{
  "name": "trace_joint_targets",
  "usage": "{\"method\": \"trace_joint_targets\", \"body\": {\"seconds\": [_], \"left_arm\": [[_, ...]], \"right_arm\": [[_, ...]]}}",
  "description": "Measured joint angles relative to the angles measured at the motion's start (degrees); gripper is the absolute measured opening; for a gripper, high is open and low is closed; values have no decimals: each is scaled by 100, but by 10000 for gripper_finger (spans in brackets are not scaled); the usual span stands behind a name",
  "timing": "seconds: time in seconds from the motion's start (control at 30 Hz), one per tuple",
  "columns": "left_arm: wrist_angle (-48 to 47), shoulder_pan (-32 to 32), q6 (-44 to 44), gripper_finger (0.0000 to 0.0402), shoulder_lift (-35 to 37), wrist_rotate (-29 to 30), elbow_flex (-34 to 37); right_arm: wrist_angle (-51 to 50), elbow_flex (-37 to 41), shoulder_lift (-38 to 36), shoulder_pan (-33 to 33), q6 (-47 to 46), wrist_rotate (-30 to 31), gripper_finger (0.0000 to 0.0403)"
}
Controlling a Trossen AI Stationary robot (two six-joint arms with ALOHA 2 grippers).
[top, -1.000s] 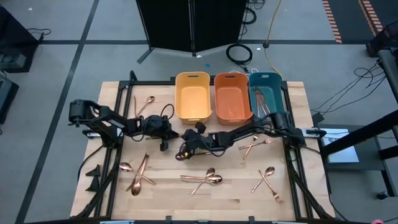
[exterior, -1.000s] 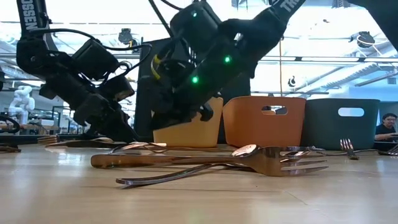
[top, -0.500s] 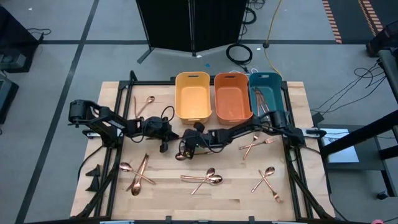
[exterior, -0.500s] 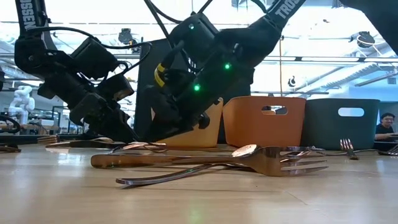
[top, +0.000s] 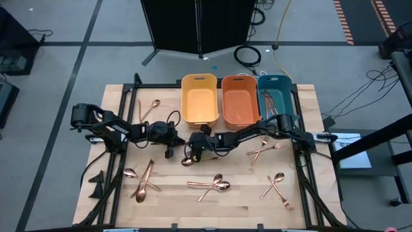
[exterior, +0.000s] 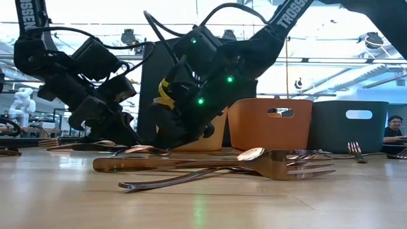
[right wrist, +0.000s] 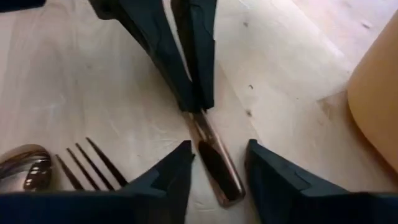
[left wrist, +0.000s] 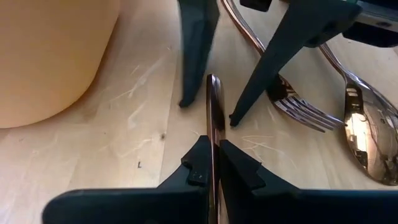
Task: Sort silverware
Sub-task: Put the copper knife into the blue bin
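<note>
The left gripper (left wrist: 214,163) is clamped tight on one copper knife (left wrist: 214,112), its two fingers pinched against the slim shaft, which runs straight forward from between them and lies low over the tabletop (top: 174,206). Facing it, the right gripper (right wrist: 214,163) stands with its jaws parted, one finger on each side of the far end of that same knife (right wrist: 217,162) without closing on it (so the piece is bracketed by both arms but gripped by only one). In the high view the two grippers meet tip to tip just in front of the yellow bin (top: 199,98), the left gripper (top: 171,149) coming from the left and the right gripper (top: 191,153) from the right.

Just beside the knife lie a fork (left wrist: 298,111) and a spoon (left wrist: 365,140), both flat on the wood. Farther out, the rest of the silverware lies scattered: a crossed cluster (top: 143,180) near the left front, another (top: 212,185) at the front middle, a pair (top: 275,183) at the right front, a pair (top: 264,150) right of centre, and a spoon (top: 152,106) left of the yellow bin. Behind them the orange bin (top: 240,100) sits between the yellow one and the teal bin (top: 275,96), which holds several pieces.
</note>
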State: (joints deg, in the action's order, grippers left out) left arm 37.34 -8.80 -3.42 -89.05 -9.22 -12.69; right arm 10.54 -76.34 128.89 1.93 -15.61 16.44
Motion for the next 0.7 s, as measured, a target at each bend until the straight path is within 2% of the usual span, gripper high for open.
{"method": "trace_joint_targets", "body": {"seconds": [0.17, 0.2, 0.47, 0.7], "left_arm": [[38, -5, -61, 19, 166, 48, 10], [29, -1, -60, 19, 219, 80, 11], [8, -4, -214, 30, 364, 10, 13], [-170, -4, -452, 84, 375, -90, 3]], "right_arm": [[-107, -11, 69, 91, -14, 56, 23], [-117, -11, 74, 103, -7, 68, 14], [-142, 0, 88, 114, -6, 28, 6], [-140, 4, 89, 116, 5, 8, 3]]}}
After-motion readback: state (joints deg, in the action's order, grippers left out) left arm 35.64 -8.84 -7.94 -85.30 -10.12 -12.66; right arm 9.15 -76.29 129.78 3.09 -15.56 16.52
